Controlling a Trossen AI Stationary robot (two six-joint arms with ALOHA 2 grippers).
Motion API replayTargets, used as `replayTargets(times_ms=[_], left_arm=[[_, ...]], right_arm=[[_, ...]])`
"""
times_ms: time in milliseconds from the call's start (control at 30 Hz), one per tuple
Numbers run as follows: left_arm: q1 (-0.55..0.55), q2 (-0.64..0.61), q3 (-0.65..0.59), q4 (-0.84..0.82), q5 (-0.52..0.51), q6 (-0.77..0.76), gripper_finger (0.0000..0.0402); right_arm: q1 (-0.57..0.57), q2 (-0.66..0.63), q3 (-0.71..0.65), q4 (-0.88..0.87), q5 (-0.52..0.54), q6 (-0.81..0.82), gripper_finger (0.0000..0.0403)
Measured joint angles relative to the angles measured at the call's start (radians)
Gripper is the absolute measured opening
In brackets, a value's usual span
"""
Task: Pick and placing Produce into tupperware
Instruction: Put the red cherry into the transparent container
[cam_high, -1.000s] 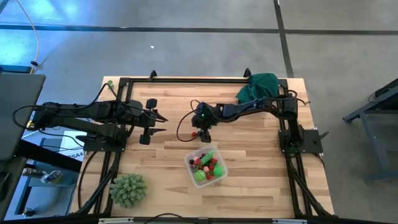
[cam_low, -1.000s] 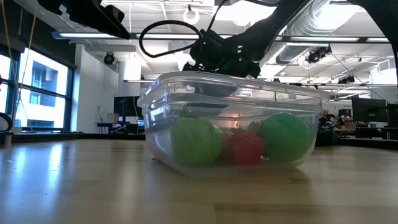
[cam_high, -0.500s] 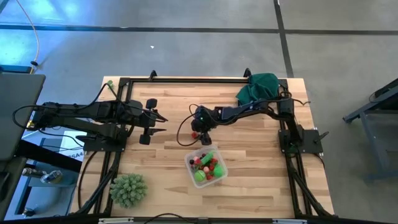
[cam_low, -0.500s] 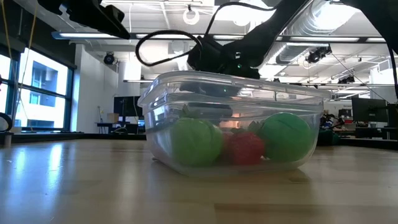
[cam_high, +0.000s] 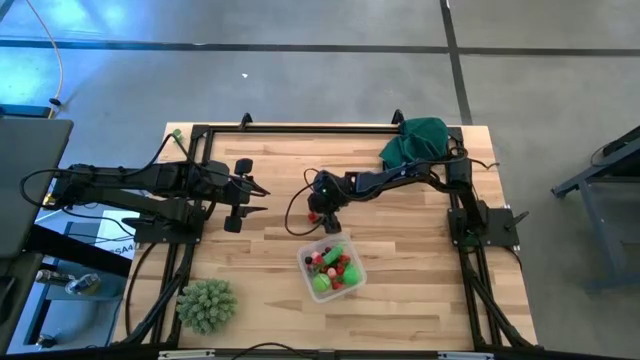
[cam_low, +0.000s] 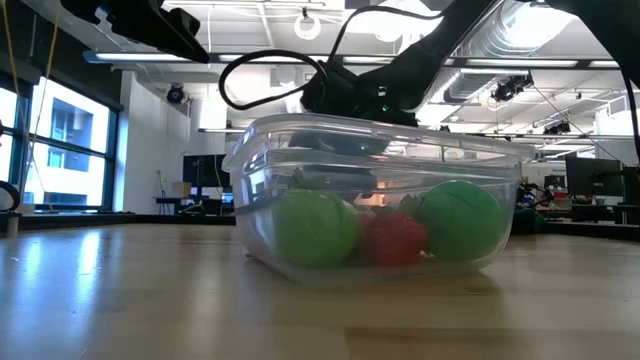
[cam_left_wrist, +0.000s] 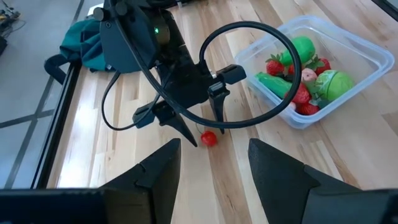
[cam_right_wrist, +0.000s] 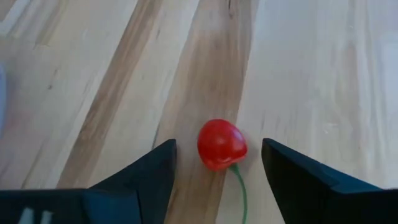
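You have a few readable characters on a white label at the left of the high view.

Your right gripper (cam_left_wrist: 202, 118) is down near the middle of the bench, just toward the far edge from the tupperware (cam_high: 331, 266). Its jaws stand apart, and one red cherry (cam_right_wrist: 221, 144) with a thin green stem lies on the bare wood between the two fingers (cam_right_wrist: 134, 177), touching neither as far as you can see. In the left wrist view the same cherry (cam_left_wrist: 208, 138) sits on the bench right under the fingertips, beside the tupperware (cam_left_wrist: 367, 65) but outside it.

The tupperware (cam_low: 375, 195) is a single clear box, standing a little toward the near edge from the bench's middle. Inside it you have bright green rounded pieces, two plain in the low view (cam_low: 315, 228), plus a long green piece and several red strawberries (cam_left_wrist: 303, 94); an exact count of the reds cannot be made because they overlap.

Your left gripper (cam_high: 243, 195) waits over the left side of the bench, well apart from the box, with its jaws apart.

Elsewhere you have one spiky pale-green ball (cam_high: 207, 304) by the near-left corner and one dark green cloth (cam_high: 415, 140) at the far-right corner.
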Motion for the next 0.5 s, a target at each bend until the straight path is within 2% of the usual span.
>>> replayTargets(times_ms=[200, 500], left_arm=[[0.0, 0.0, 0.0, 0.0, 0.0, 0.0, 0.0179], [0.0, 0.0, 0.0, 0.0, 0.0, 0.0, 0.0179]], right_arm=[[0.001, 0.002, 0.0, -0.005, -0.005, 0.0, 0.0205], [0.0, 0.004, 0.0, -0.003, 0.0, 0.007, 0.0204]])
